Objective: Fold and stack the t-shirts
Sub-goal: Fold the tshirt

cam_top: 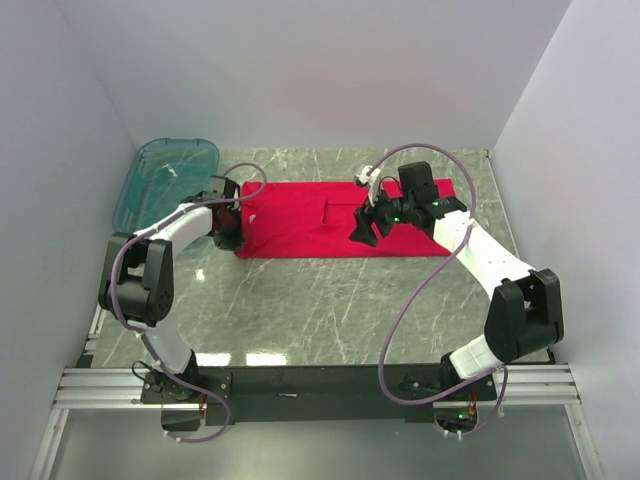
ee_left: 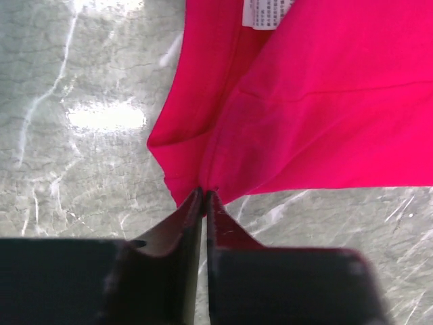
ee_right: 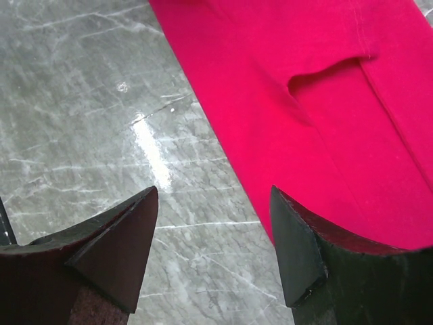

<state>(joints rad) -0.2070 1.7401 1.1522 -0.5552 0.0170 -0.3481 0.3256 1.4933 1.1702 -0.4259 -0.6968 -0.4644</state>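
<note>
Pinching a corner at the left end of the plain bright red short-sleeved cloth t-shirt (ee_left: 325,122), my left claw (ee_left: 204,193) has its two dark fingers almost together. Only a sliver shows between them, and the cloth puckers into folds that run down to the tips. Just beyond the pinch, a small white neck label (ee_left: 267,12) lies on the red cloth.

My right claw (ee_right: 213,193) hangs with its fingers wide apart and nothing between them. One finger is over bare stone, the other over the near edge of the shirt, which lies flat there.

Between my two arms the shirt lies spread flat, left to right, across the far half of the grey marbled table (cam_top: 320,310). A see-through teal plastic tub (cam_top: 165,180) sits at the far left corner, apart from the shirt.
</note>
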